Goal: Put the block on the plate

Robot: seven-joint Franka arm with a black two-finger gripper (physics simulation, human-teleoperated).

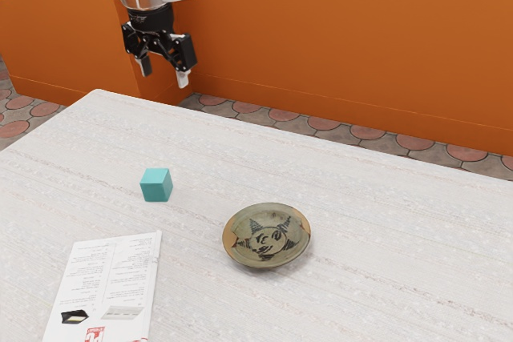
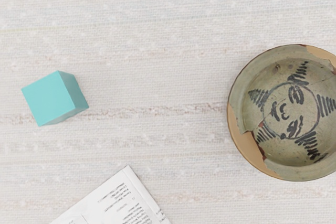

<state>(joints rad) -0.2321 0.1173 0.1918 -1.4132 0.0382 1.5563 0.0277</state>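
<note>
High above the table's far left corner in the exterior view, my black gripper point(image 1: 165, 76) hangs open, its two fingertips well apart with nothing between them. A teal block point(image 1: 156, 185) rests on the bare table, well below the gripper and away from it. The round greenish-brown plate point(image 1: 267, 235), painted with a dark face-like design, lies to the block's right in the exterior view, separate from it. In the wrist view the block point(image 2: 51, 98) and the plate point(image 2: 291, 111) both appear on the tabletop, with a wide gap between them.
A printed paper sheet point(image 1: 106, 286) lies flat near the block and plate; in the wrist view a corner of the paper point(image 2: 123, 198) is visible. The white table point(image 1: 385, 222) has its far edge before an orange wall point(image 1: 337, 38).
</note>
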